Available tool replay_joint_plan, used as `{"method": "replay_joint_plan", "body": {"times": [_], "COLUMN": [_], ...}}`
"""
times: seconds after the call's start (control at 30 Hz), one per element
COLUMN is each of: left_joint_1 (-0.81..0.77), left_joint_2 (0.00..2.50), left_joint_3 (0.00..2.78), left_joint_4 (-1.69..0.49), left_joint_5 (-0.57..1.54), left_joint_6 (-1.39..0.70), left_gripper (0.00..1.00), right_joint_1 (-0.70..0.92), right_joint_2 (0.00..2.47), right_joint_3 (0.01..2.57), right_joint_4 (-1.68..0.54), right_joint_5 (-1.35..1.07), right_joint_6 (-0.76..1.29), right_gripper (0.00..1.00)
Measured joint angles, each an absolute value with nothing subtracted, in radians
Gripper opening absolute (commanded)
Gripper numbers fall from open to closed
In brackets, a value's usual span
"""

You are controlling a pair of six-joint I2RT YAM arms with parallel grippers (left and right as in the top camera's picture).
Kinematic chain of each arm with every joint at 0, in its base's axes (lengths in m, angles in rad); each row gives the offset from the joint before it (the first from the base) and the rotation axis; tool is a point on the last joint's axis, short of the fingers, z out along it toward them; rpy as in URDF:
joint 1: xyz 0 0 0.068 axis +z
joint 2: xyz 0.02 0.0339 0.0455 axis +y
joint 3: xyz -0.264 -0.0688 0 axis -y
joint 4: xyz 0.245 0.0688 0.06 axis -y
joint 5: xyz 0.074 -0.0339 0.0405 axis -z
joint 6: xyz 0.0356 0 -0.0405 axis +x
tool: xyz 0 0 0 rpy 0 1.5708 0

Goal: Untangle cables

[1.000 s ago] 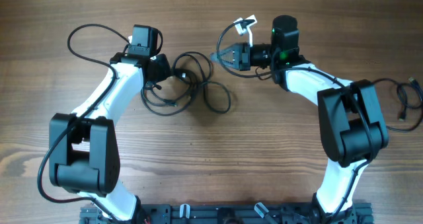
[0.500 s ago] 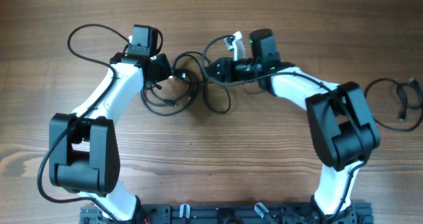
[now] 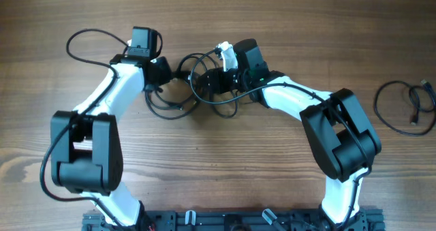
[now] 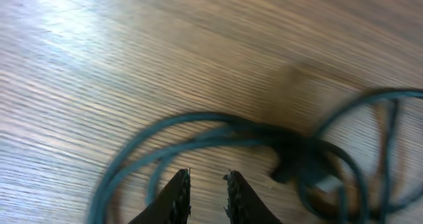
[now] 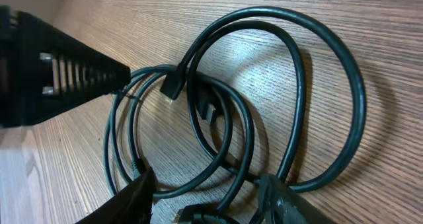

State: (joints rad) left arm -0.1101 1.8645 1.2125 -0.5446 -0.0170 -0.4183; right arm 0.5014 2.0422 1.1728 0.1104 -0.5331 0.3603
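Though both arms crowd the far middle of the wooden table, nothing in the pile looks freed from above. The tangled cables lie in overlapping black loops between the left gripper and the right gripper, each at an edge of the heap. A lone cable lies coiled well off to the right.

From the left wrist, blurred as it is, the fingers stand barely parted with bare wood between them, holding nothing. A loop curves just ahead of their tips.

From the right wrist, the jaws are spread wide. One strand runs low between them, not pinched. A small plug lies across the inner loops.

I'd say this is the reach for a first hold. Next, the right should close on that single strand while the left catches another, then draw apart gently so the plug doesn't snag.
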Motion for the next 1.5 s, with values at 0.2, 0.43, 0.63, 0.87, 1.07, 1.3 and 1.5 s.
{"method": "replay_joint_plan", "body": {"times": [0.2,0.43,0.63,0.87,1.07,1.3,1.5], "left_joint_1": [-0.059,-0.060,-0.060,-0.060,-0.059,-0.060,-0.060], "left_joint_2": [1.906,1.951,1.951,1.951,1.951,1.952,1.953], "left_joint_3": [1.213,1.213,1.213,1.213,1.213,1.213,1.213], "left_joint_4": [-0.533,-0.498,-0.496,-0.496,-0.493,-0.488,-0.488], "left_joint_5": [-0.017,-0.017,-0.006,-0.006,-0.002,0.025,0.026], "left_joint_6": [-0.425,-0.425,-0.425,-0.425,-0.425,-0.426,-0.426], "left_gripper": [0.22,0.27,0.25,0.24,0.23,0.22,0.22], "right_joint_1": [0.501,0.523,0.583,0.594,0.647,0.686,0.685], "right_joint_2": [2.042,2.043,2.095,2.134,2.135,2.135,2.175], "right_joint_3": [1.172,1.171,1.171,1.171,1.171,1.171,1.171], "right_joint_4": [0.152,0.342,0.367,0.396,0.439,0.428,0.452], "right_joint_5": [-0.529,-0.522,-0.500,-0.499,-0.492,-0.371,-0.287], "right_joint_6": [0.361,0.503,0.547,0.553,0.537,0.491,0.484], "right_gripper": [0.56,0.59,0.63,0.55,0.54,0.55,0.51]}}
